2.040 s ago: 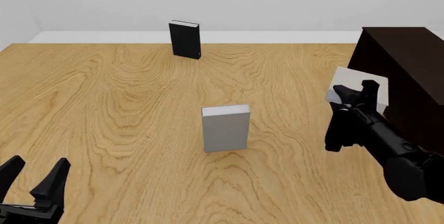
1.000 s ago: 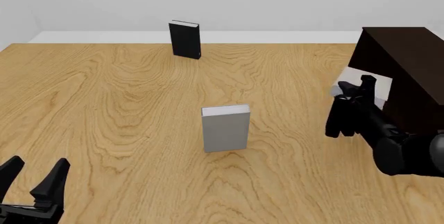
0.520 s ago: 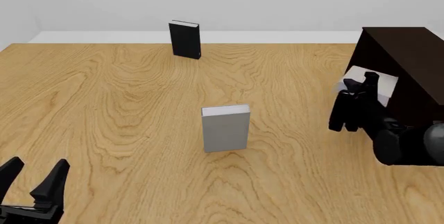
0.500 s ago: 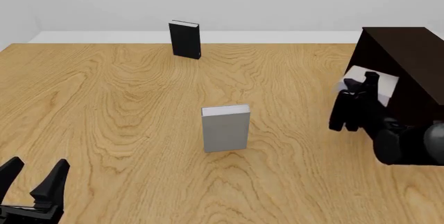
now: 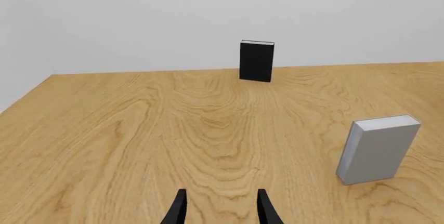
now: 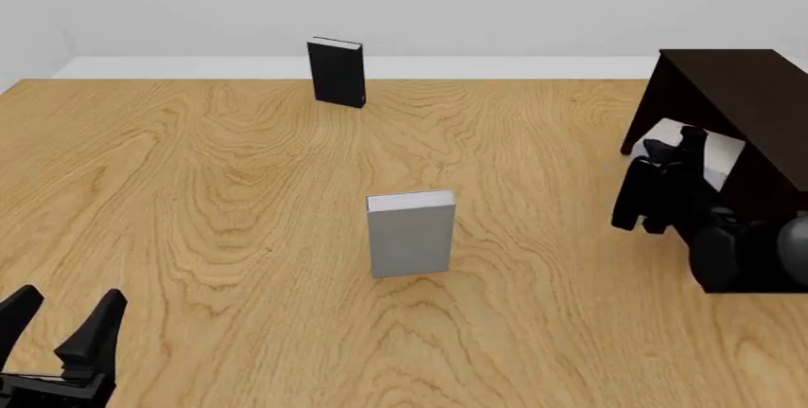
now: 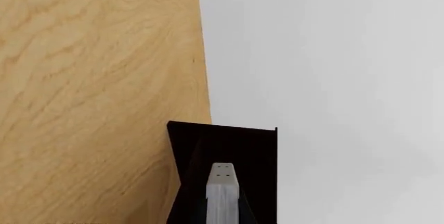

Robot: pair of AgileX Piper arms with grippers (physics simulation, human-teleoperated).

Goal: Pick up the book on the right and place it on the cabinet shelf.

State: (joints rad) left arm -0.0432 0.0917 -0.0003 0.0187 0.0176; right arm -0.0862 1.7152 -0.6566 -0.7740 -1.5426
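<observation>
My right gripper is shut on the light-grey book and holds it off the table at the open front of the dark brown cabinet, just under its top. In the right wrist view the book stands edge-on between the fingers, with the cabinet right behind it. The shelf itself is hidden in the dark interior. My left gripper is open and empty at the near left of the table; it also shows in the left wrist view.
The twin grey book stands upright mid-table, also in the left wrist view. A black book stands upright at the far edge, seen too in the left wrist view. The wooden table ends at a white wall.
My right gripper has carried the grey book to the right and away from me, from beside the cabinet into its opening. The left arm has not moved.
</observation>
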